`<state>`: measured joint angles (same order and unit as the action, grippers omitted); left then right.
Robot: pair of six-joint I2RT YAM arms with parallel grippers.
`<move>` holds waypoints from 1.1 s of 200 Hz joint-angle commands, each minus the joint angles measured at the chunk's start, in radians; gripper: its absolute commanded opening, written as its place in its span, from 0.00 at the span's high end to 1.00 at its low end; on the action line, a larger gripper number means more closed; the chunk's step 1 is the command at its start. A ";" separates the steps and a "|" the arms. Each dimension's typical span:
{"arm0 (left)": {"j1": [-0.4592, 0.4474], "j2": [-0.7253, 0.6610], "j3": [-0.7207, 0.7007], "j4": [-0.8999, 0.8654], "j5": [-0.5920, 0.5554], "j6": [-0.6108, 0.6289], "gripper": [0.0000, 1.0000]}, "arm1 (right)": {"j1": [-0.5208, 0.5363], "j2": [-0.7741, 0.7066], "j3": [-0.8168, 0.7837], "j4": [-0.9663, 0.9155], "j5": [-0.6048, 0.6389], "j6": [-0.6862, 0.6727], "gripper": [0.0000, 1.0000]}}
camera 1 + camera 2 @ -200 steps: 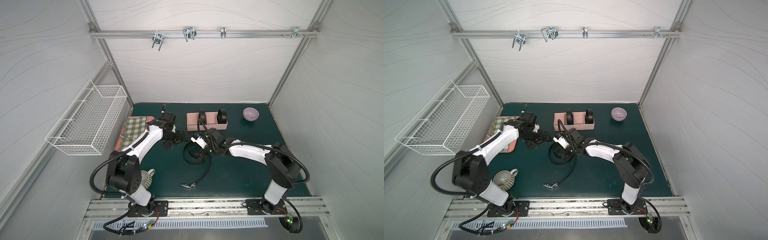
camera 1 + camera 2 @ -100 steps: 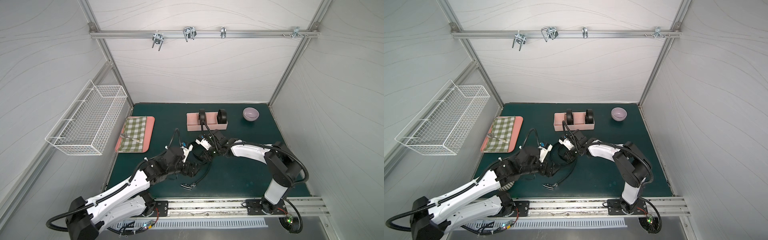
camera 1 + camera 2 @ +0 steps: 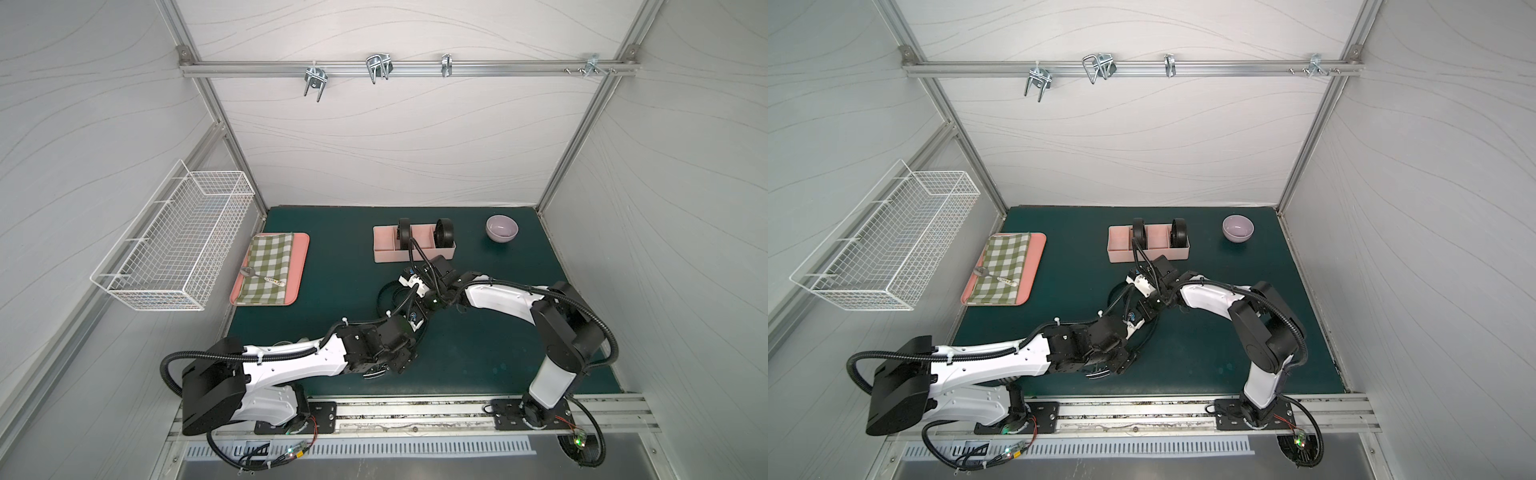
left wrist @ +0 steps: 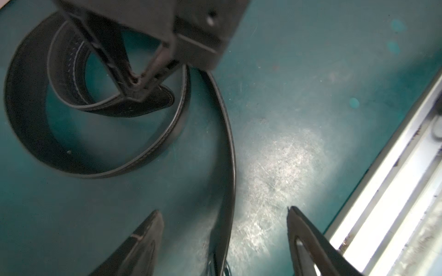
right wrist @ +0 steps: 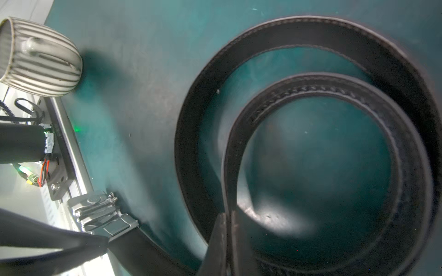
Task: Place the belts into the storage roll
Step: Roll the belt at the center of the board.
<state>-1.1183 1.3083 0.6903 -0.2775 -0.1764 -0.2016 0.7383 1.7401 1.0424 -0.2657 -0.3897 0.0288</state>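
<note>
1. Presently, the loose belt lies on the green bench in an open spiral of about two turns, standing on its edge, mid-bench in front of the storage roll and apart from it.
2. Right end effector: clenched on the tapered tip of the loose belt, at the inside of the spiral; fingers pinch the strap from both faces.
3. Left end effector: released, jaws spread. The buckle-end stretch of the strap runs between the two fingers with bench showing on both sides; no contact seen.
4. Metal buckle rests on the bench close to the front rail, just beside one left finger in the right wrist view.
5. Storage roll sits toward the back of the bench. Two coiled belts stand upright in it: one left of its middle, one in the end compartment nearest the lilac bowl. The other compartments show pink floor.
6. Surroundings: pink tray with checked cloth and a spoon on it, at the left side; white wire basket on the left wall; ribbed grey mug near the front rail.
</note>
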 commanded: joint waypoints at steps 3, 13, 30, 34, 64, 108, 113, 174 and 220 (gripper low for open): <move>-0.006 0.061 -0.016 0.112 -0.059 0.020 0.24 | -0.011 -0.002 0.009 -0.060 0.024 -0.018 1.00; -0.006 0.091 -0.026 0.147 -0.059 0.017 0.26 | -0.012 -0.001 0.007 -0.063 0.028 -0.018 1.00; -0.006 0.138 -0.041 0.188 -0.055 0.018 0.36 | -0.013 0.003 0.004 -0.062 0.032 -0.018 1.00; -0.006 0.148 -0.044 0.196 -0.050 0.020 0.40 | -0.012 0.006 0.003 -0.062 0.034 -0.018 1.00; -0.007 0.213 -0.077 0.244 -0.046 -0.002 0.83 | -0.010 0.033 0.001 -0.049 0.040 -0.008 1.00; 0.009 0.097 -0.142 0.159 -0.282 -0.126 1.00 | 0.005 0.029 -0.029 -0.034 0.101 0.016 1.00; 0.027 0.079 -0.144 0.128 -0.290 -0.145 1.00 | 0.008 0.029 -0.034 -0.035 0.108 0.019 1.00; 0.422 0.086 -0.058 -0.144 -0.105 -0.386 1.00 | 0.085 -0.049 -0.121 -0.042 0.158 0.073 1.00; 0.572 0.274 0.160 -0.183 -0.075 -0.292 1.00 | 0.233 -0.088 -0.221 0.047 0.157 0.134 1.00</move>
<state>-0.6346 1.4960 0.7254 -0.4339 -0.2813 -0.4973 0.8940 1.6630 0.8917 -0.1818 -0.2352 0.1139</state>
